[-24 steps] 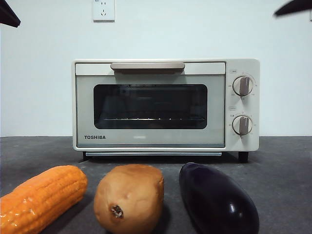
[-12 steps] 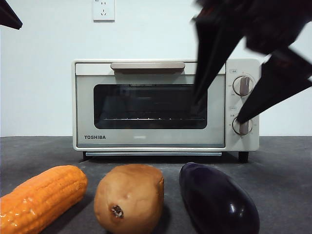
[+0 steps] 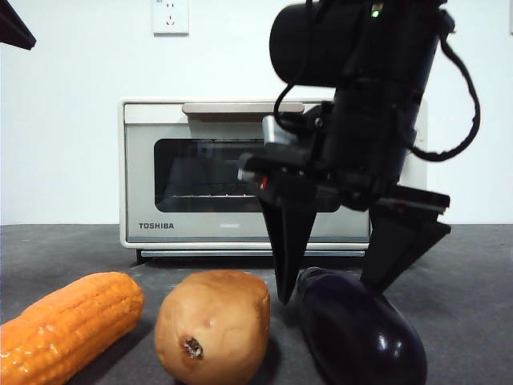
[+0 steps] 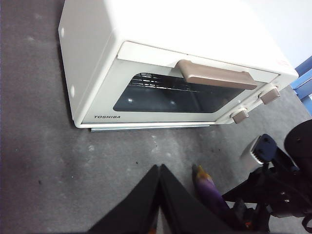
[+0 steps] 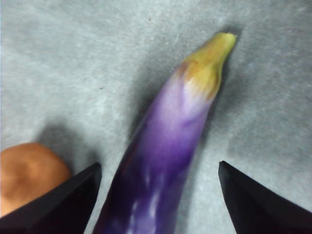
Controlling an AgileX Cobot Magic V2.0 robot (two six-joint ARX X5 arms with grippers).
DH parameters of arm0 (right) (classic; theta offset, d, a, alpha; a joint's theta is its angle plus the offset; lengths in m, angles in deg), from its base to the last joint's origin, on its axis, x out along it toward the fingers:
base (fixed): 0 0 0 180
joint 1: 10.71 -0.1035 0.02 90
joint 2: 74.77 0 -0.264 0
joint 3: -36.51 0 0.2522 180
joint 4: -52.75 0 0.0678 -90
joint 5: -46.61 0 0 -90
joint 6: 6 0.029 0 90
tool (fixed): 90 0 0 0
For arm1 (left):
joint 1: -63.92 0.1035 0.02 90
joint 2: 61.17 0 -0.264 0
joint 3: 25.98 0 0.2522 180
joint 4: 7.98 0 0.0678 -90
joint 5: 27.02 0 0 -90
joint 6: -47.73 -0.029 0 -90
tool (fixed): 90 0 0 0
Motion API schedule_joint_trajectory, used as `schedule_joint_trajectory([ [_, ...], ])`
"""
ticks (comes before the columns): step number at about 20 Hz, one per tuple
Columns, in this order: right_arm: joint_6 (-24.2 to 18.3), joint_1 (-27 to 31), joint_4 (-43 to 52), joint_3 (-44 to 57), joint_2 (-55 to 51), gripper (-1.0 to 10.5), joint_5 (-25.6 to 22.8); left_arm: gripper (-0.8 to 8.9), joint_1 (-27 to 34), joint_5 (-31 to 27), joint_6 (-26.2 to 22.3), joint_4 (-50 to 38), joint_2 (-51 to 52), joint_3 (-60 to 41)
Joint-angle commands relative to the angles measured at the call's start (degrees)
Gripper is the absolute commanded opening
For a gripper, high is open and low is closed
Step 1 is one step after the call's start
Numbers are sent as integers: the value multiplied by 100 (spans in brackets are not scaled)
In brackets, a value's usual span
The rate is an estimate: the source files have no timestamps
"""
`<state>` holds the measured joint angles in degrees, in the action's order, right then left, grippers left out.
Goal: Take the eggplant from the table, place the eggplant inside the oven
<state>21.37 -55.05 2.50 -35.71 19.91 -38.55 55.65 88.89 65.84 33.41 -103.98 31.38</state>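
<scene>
The glossy dark purple eggplant (image 3: 361,333) lies on the grey table (image 3: 465,265) at the front right, beside the potato. My right gripper (image 3: 341,281) has come down over its far end, open, one jaw on each side of it, not closed on it. In the right wrist view the eggplant (image 5: 161,161) runs between the two jaws, its yellowish stem end pointing away. The cream TOSHIBA oven (image 3: 200,172) stands behind with its door shut. My left gripper (image 4: 158,168) hovers high over the table in front of the oven (image 4: 161,73), jaws shut and empty.
A brown potato (image 3: 212,325) sits directly left of the eggplant, close to one right jaw; it also shows as the potato (image 5: 29,173) in the right wrist view. An orange corn cob (image 3: 68,325) lies at the front left. A wall socket (image 3: 170,16) is above the oven.
The right arm has dropped from the upper right down in front of the oven, and its open jaws now straddle the eggplant's far end. The vegetables and the oven have not moved.
</scene>
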Motion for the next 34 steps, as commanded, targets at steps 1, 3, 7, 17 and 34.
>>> schedule_joint_trajectory([
  [1, 83, -83, 42, -116, 225, 346, 2, 4, -11, 44, -127, -42, -42, 114],
  [3, 238, -101, 48, -116, 240, 276, 2, 4, -11, 44, -155, -44, -42, 114],
  [7, 372, -129, -111, -131, 238, 72, 114, 4, -11, 42, -164, -44, -74, 114],
  [17, -909, -140, -1779, -852, -1572, 64, -245, 4, -446, 44, -186, -57, -754, 557],
  [34, -1410, -140, -2721, -839, -4529, 64, -2465, 4, -2229, -1060, -1526, 605, -4583, 4103],
])
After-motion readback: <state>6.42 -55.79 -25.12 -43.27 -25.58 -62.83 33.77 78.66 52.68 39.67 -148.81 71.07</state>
